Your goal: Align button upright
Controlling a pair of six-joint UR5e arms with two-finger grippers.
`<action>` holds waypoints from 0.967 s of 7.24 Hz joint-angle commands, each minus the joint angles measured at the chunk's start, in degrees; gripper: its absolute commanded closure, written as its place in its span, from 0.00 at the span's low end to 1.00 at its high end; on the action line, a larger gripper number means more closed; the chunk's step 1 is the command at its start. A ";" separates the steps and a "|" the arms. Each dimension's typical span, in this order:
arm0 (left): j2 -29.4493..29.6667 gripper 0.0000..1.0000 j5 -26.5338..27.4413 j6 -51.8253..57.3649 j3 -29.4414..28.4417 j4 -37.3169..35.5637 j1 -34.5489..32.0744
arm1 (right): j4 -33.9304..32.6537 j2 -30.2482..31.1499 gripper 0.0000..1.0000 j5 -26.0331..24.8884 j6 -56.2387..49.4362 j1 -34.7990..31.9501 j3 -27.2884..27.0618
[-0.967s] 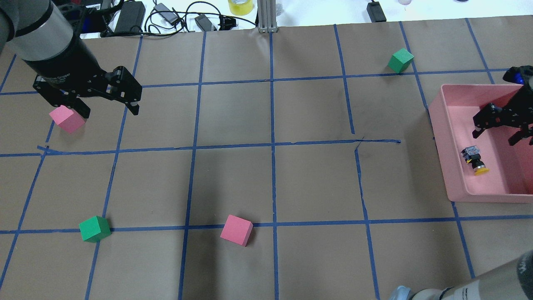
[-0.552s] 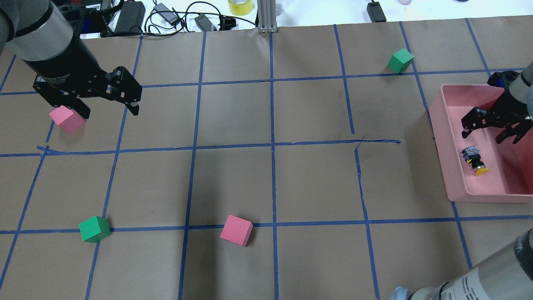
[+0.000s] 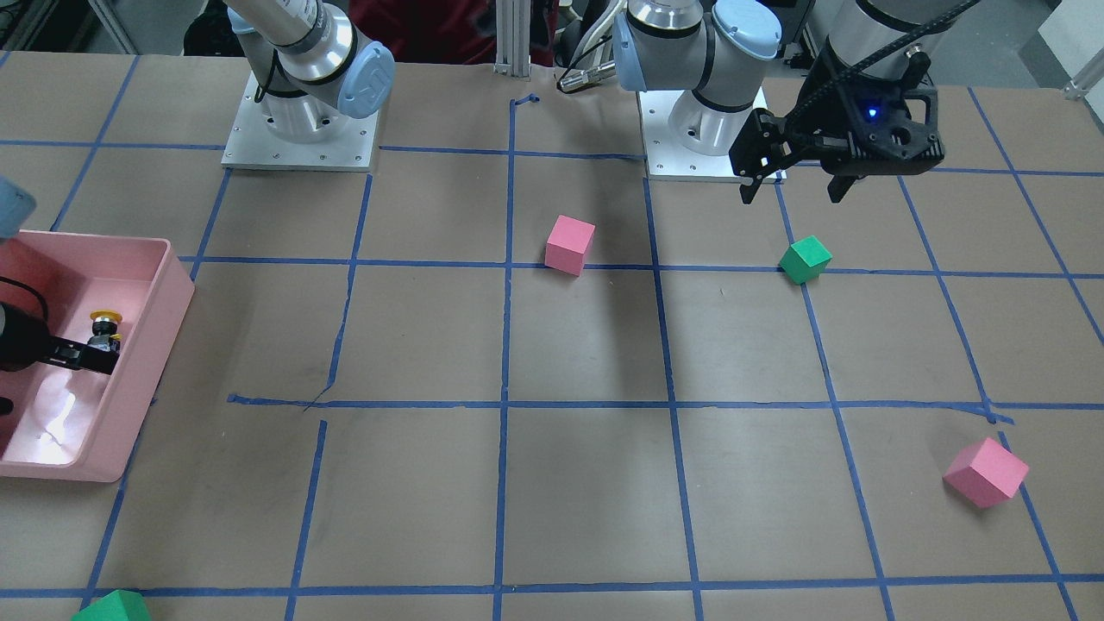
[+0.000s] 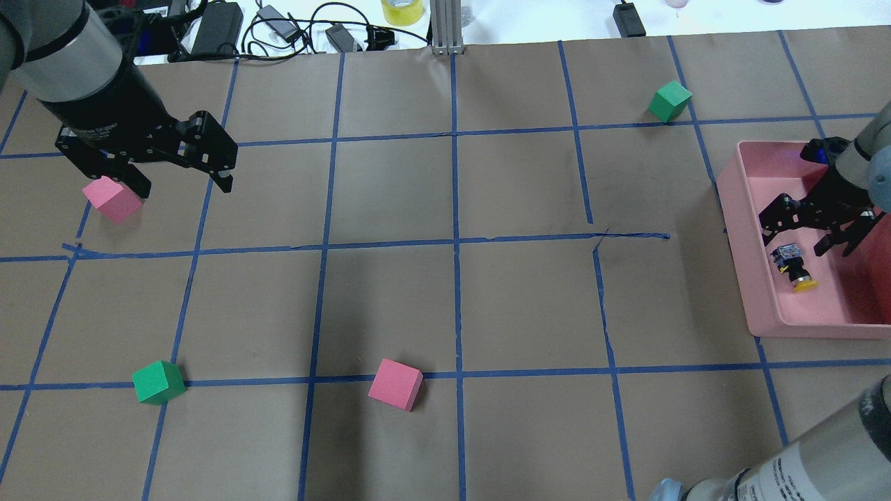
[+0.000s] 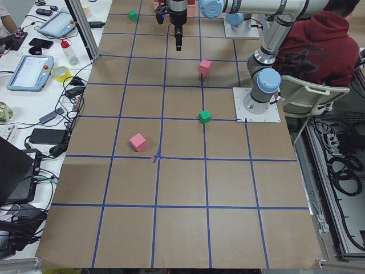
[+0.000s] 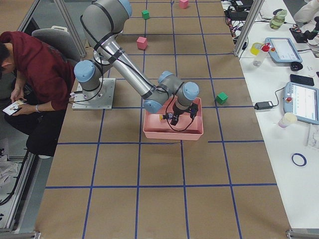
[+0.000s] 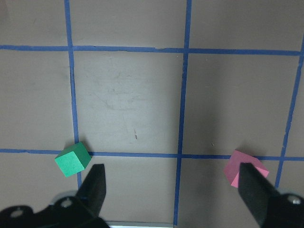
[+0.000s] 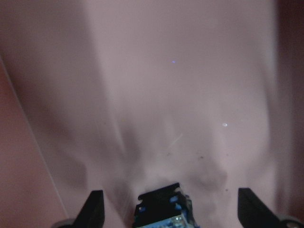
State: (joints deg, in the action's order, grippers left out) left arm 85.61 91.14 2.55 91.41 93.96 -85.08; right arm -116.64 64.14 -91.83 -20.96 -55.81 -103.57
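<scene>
Button (image 4: 793, 266) lay sideways, small, rigid, probably light. Right tool (image 4: 794, 243) hung open over it; the blocky base offered flat grip.

Robotics lab: tape-gridded table (image 4: 390, 306), teach pendants (image 6: 302, 103).

Four fixed views sharing table (image 4: 390, 195), wrists close
</scene>
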 commanded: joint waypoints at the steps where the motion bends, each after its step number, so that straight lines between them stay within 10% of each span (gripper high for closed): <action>1: 0.00 0.00 0.00 0.00 0.00 0.00 0.00 | -0.52 0.02 0.58 0.43 -0.05 0.00 -1.45; 2: 0.00 0.00 0.00 0.00 0.00 0.00 0.00 | -0.34 0.02 1.00 0.69 0.30 0.00 -1.45; 7: 0.00 0.00 0.00 0.00 0.00 0.00 0.00 | 3.23 5.97 1.00 -0.27 0.92 -0.09 3.80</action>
State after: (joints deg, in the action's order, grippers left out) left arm 85.61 91.14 2.55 91.41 93.95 -85.08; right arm -115.91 67.34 -91.75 -20.06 -55.83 -101.80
